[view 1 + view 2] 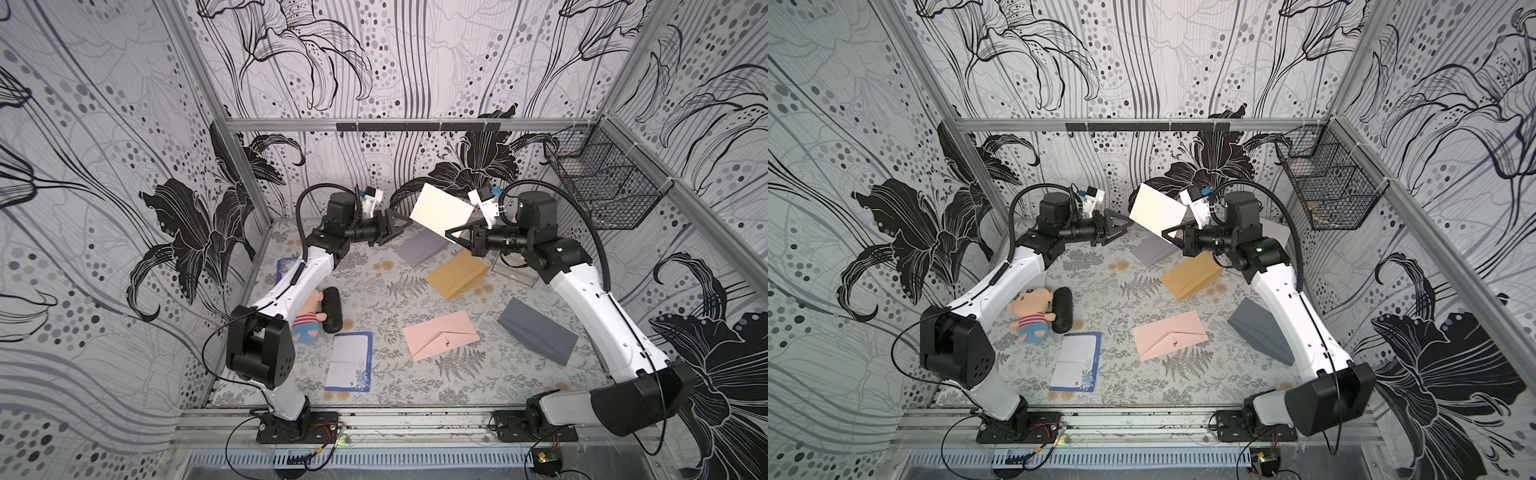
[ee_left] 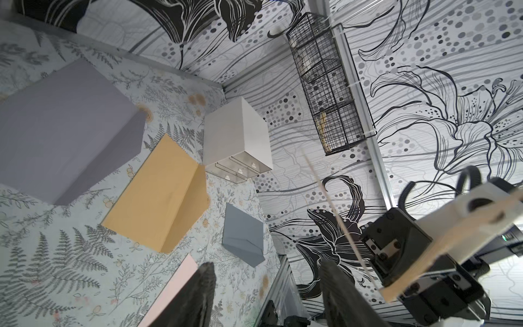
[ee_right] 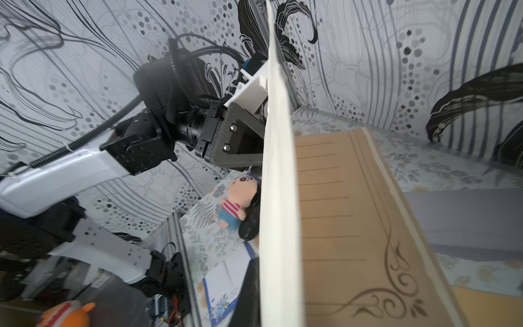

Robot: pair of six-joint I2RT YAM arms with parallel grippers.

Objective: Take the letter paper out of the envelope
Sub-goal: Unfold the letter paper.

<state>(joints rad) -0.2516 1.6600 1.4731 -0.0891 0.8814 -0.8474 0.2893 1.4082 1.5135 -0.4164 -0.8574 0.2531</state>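
Nearest me, low in the middle of both top views, a blue-bordered sheet [image 1: 348, 362] is lying flat on the fern-patterned table [image 1: 386, 291], with a plush doll [image 1: 1034, 316] and a black case [image 1: 332, 309] touching each other just up and left of it. To the right of the sheet a pink envelope [image 1: 440, 340] is resting flap-up, and further right a dark grey envelope [image 1: 536, 330] is sitting partly under the right arm. Higher in the frame a tan envelope [image 1: 457, 274] is lying with its flap open, and just beyond it a lilac-grey envelope [image 1: 419, 247] is lying flat as well. Above that one, clear of the table and outside every envelope, the cream letter paper [image 1: 440, 210] is hanging tilted in the air; the right gripper [image 1: 451, 232] is pinching its lower corner with jaws closed tight on it, and the right wrist view is showing the sheet's ruled, scroll-decorated inner face. The left gripper [image 1: 399, 227] is hovering just left of the paper, not touching it, its fingers [image 2: 203, 294] standing moderately apart with nothing between them. Farthest back, at the upper right, a wire basket [image 1: 602, 187] is hanging on the wall.
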